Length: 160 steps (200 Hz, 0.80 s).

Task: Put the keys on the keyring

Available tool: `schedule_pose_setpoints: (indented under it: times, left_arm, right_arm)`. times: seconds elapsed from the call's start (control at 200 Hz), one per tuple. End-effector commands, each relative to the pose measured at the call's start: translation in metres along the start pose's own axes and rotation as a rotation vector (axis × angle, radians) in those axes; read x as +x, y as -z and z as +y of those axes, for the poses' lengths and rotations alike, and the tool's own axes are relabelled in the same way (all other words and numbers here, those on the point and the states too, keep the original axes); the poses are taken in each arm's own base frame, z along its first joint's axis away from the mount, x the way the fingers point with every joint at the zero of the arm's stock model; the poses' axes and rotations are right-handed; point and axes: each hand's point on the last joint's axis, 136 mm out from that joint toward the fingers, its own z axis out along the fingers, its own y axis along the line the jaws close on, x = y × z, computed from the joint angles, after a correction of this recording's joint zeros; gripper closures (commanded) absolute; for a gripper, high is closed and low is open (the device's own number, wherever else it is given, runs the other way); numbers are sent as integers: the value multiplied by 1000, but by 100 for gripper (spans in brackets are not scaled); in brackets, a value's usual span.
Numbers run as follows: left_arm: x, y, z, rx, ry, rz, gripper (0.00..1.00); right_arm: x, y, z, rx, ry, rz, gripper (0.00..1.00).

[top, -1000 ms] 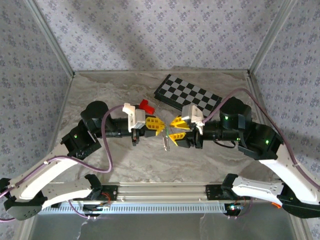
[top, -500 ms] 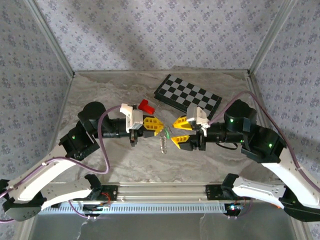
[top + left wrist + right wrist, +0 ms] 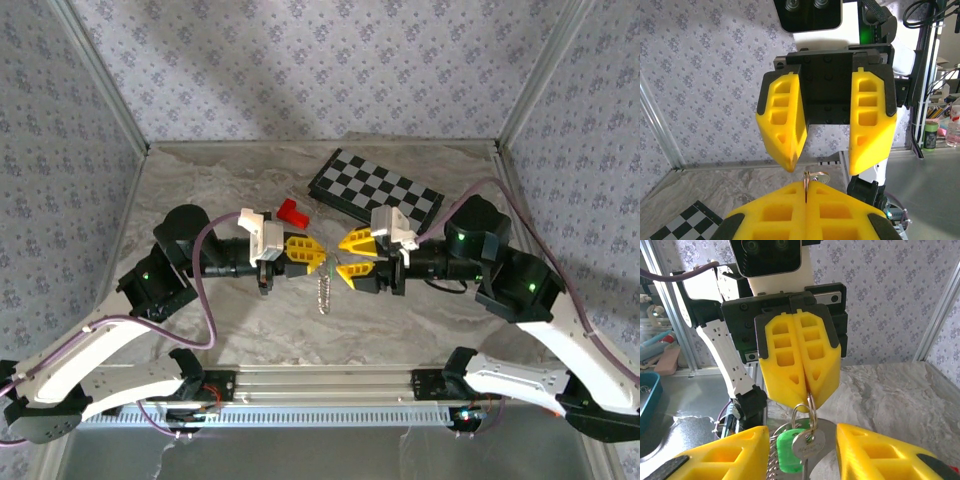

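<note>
My left gripper is shut on the keyring's thin metal ring, holding it above the table. In the right wrist view a green key piece, a silver key and the keyring's beaded chain hang below those fingertips. My right gripper faces the left one tip to tip. It is open, its yellow fingers standing on either side of the hanging bunch without touching it.
A black-and-grey chessboard lies at the back right of the marble table. A red block sits just behind the left wrist. Patterned walls close in three sides, and a metal rail runs along the near edge.
The right gripper has risen slightly, with its jaws still open around the bunch. The left gripper has kept its hold and edged slightly left.
</note>
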Motion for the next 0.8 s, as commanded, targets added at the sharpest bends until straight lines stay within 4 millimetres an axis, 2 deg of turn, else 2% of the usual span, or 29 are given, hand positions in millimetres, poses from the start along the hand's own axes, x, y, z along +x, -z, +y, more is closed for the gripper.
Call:
schedule_pose_setpoints:
  times: [0.0,0.165,0.31,0.49,0.795]
  left_arm:
    - [-20,6,-8,23,-36,-64,100]
    - [-21,7,-9,26,-37,-61,100]
    - [-22,9,-9,25,-37,-62,100]
    - [-23,9,-9,22,-38,-70,100]
    - [-23,11,-7,4,-34,-64,100]
  right_arm:
    - [-3,-3,1,-20,-2,-17,62]
    - [1,-2,0,-10,-10,-4,67]
    - [3,0,-1,1,-11,-5,78]
    - [5,-2,-2,-1,-27,4,87]
    - [13,-2,-5,18,-31,33,88]
